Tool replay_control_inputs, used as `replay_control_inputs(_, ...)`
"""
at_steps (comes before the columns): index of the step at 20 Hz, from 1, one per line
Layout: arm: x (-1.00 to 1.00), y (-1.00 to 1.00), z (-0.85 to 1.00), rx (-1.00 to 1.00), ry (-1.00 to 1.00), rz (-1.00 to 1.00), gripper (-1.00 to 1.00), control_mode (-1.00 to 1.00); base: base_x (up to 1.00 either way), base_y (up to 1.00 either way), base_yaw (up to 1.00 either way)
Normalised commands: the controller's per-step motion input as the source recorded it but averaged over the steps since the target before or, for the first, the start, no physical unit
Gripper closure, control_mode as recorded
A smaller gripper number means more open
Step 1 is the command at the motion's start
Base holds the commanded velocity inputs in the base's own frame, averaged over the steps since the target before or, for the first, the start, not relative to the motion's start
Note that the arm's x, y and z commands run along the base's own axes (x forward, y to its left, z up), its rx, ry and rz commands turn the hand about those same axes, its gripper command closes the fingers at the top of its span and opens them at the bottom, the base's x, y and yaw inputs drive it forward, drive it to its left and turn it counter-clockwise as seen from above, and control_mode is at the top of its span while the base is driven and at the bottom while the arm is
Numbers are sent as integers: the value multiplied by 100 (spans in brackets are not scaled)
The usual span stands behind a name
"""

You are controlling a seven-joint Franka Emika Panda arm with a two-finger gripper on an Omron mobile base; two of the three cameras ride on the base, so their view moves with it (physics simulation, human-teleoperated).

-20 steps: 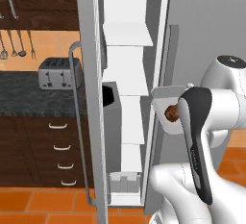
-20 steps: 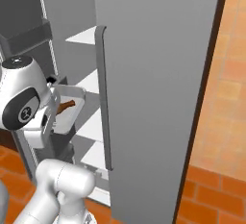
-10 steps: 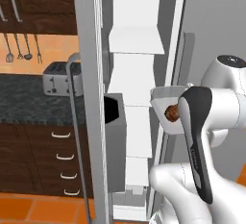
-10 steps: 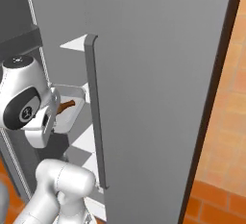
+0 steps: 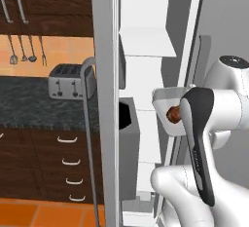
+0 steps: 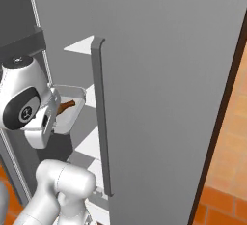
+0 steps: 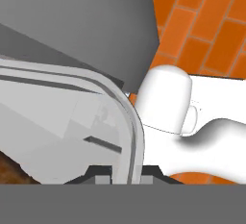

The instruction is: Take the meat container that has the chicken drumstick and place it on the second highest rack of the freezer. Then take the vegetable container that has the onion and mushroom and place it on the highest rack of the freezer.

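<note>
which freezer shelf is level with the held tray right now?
Hard to pin down. In the right base view the meat container with the chicken drumstick sits below the topmost visible shelf, about level with the next shelf down.

- The clear, shallow plastic meat container (image 6: 67, 110) with rounded corners is held up in the air in front of the open freezer, roughly level; in the hand view its curved rim (image 7: 127, 122) sits right between the fingertips.
- The small, glossy reddish-brown chicken drumstick (image 6: 66, 106) lies inside that tray, much smaller than it; from the left base view it shows as a brown lump (image 5: 173, 115) partly hidden by the arm.
- The tall grey freezer (image 5: 104, 75) stands open, with a white interior and a long grey vertical bar handle (image 6: 100, 118) on its door.
- Flat white shelves (image 5: 146, 48) are stacked inside, one above another; the tray hangs just outside them, touching none.
</note>
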Motion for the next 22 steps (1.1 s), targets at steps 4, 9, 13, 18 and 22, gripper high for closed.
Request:
replay_control_inputs(4,0,0,0,0,0,0,100,100,23,13,0)
replay_control_inputs(9,0,0,0,0,0,0,100,100,38,15,-7)
replay_control_inputs(13,0,0,0,0,0,0,100,100,30,28,-8)
replay_control_inputs(18,0,0,0,0,0,0,100,100,28,24,-6)
replay_control_inputs(22,0,0,0,0,0,0,100,100,18,2,-2)
